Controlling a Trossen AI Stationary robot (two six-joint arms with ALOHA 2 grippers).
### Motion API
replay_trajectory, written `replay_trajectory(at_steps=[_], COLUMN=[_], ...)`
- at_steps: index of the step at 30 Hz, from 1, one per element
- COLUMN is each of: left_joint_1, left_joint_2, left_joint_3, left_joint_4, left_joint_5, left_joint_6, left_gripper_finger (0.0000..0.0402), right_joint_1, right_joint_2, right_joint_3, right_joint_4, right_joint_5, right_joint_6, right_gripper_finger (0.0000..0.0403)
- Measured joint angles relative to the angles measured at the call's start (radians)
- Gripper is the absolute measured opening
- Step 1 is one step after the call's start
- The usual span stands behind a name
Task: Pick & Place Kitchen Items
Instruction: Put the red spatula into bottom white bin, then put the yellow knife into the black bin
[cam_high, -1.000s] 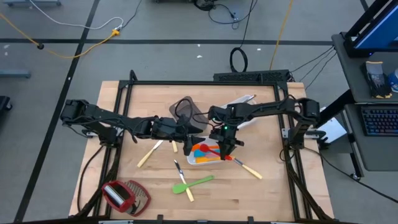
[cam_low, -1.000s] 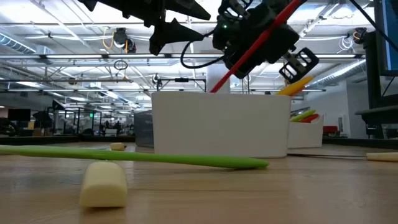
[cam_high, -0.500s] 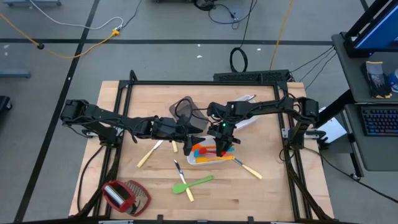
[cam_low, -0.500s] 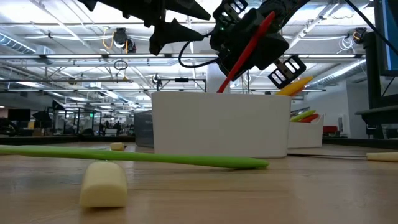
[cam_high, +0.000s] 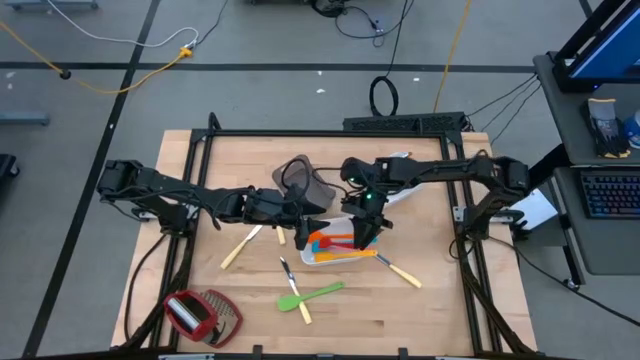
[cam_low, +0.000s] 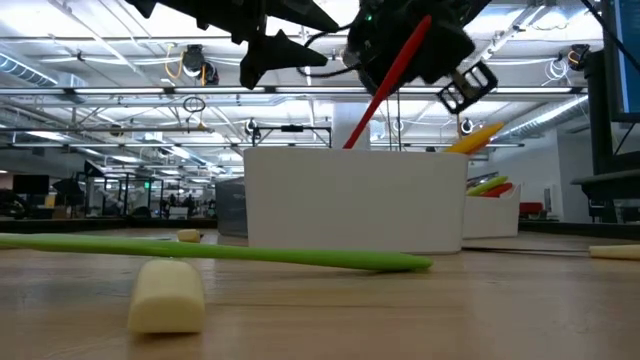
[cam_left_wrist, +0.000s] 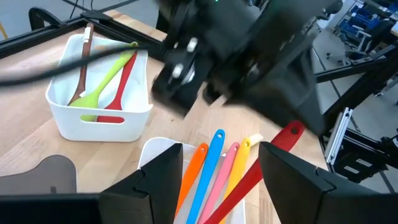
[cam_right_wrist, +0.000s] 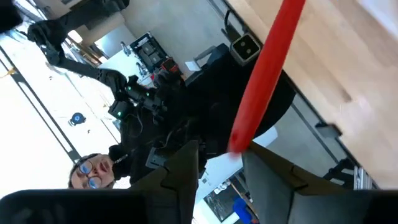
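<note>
Red spatula leans in the white tray, its top against the right gripper; whether those fingers grip it, cannot tell. Spatula's lower end hidden behind tray wall. Left gripper spread, empty, beside.

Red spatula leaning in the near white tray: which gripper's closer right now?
Right. The right gripper is directly over the red spatula, by its upper handle, jaws parted. The left gripper hovers open beside the white tray, on its left side, farther from the spatula.

My right gripper has lifted and loosened, the red utensil now leaning in the white tray.
</note>
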Motion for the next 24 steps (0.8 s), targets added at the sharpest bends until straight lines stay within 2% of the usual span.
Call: replay_trajectory(at_steps=[7,13,24], left_joint_1=[0.0,0.0,0.0], left_joint_2=[0.0,0.0,0.0], left_joint_3=[0.0,0.0,0.0], left_joint_4=[-0.001,-0.001,0.0], left_joint_5=[0.0,0.001,0.001], left_joint_6=[0.0,0.0,0.0], left_gripper_finger=[0.0216,0.0216,0.0216], right_joint_1=[0.0,0.023,0.135], right_joint_2=[-0.108,-0.2,-0.313], right_joint_3=[-0.002,0.0,-0.001], right_joint_4=[-0.073,-0.156,-0.478], right_joint_5=[0.012,0.093,0.375], right_joint_6=[-0.001,-0.074,-0.335], right_gripper_finger=[0.0118,0.0108,0.0083])
